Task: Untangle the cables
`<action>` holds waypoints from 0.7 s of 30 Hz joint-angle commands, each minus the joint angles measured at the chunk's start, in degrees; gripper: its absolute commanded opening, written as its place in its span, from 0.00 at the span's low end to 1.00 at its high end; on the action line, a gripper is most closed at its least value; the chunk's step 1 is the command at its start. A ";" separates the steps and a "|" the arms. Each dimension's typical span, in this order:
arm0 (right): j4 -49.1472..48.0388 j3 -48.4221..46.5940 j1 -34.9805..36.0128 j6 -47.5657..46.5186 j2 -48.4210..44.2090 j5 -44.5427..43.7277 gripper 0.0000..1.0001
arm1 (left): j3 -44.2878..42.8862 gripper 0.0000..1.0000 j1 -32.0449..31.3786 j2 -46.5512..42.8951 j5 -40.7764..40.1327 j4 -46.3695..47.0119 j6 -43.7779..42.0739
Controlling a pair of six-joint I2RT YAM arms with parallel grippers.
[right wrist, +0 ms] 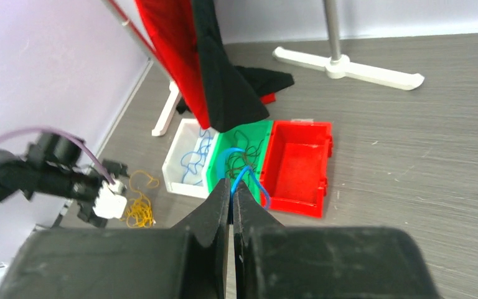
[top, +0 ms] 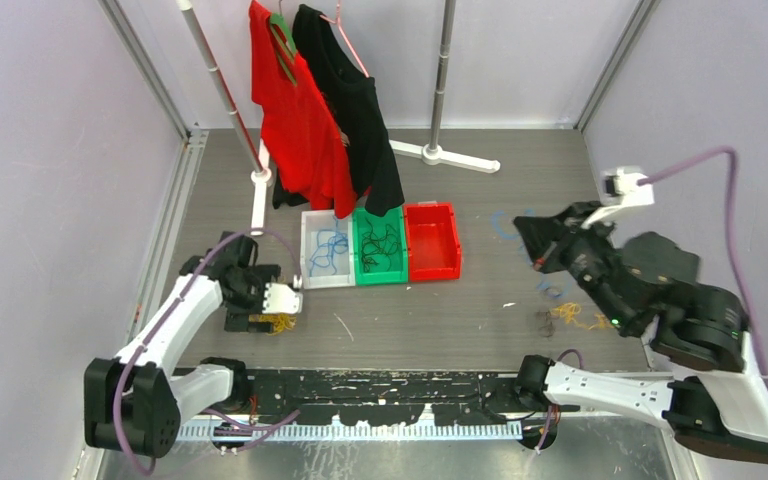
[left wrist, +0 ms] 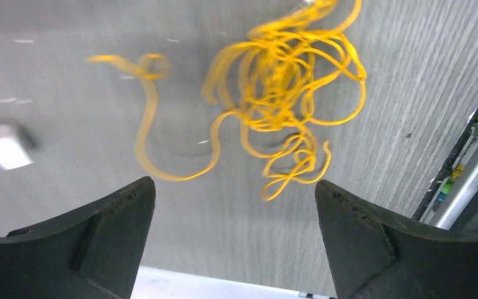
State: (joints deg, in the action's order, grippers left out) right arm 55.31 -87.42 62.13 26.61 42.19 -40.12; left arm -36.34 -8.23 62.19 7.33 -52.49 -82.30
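Observation:
A tangled bunch of yellow cables (left wrist: 286, 81) lies on the grey table just ahead of my left gripper (left wrist: 233, 193), which is open and empty above it; the bunch also shows in the top view (top: 278, 323) under that gripper (top: 272, 300). My right gripper (right wrist: 231, 190) is shut on a thin blue cable (right wrist: 249, 177) that loops out past its tips. In the top view the right gripper (top: 532, 245) is raised at the right. More cables lie on the table below it: blue strands (top: 550, 290), a yellow-orange bunch (top: 572, 316) and a dark bunch (top: 544, 320).
Three bins stand side by side mid-table: a white bin (top: 309, 250) with blue cables, a green bin (top: 359, 250) with black cables, a red bin (top: 432, 242) with nothing in it. Behind them a clothes rack (top: 443, 100) holds a red shirt (top: 295, 120) and a black one (top: 355, 110).

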 commanded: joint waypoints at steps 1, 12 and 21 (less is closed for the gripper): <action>-6.73 1.41 -0.08 -0.58 6.82 7.29 0.01 | -12.69 0.99 0.23 -3.34 13.45 -16.06 2.80; -23.42 3.17 -0.54 0.45 18.57 20.03 0.01 | -36.04 0.99 0.23 -2.03 32.49 -33.70 13.01; -34.99 0.73 -2.18 5.74 29.17 32.40 0.01 | -38.71 1.00 -0.27 -5.77 55.09 -9.84 50.74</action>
State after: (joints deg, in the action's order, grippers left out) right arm 30.11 -84.07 60.40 29.10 69.17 -14.20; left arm -73.30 -8.23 58.35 49.34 -74.87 -51.05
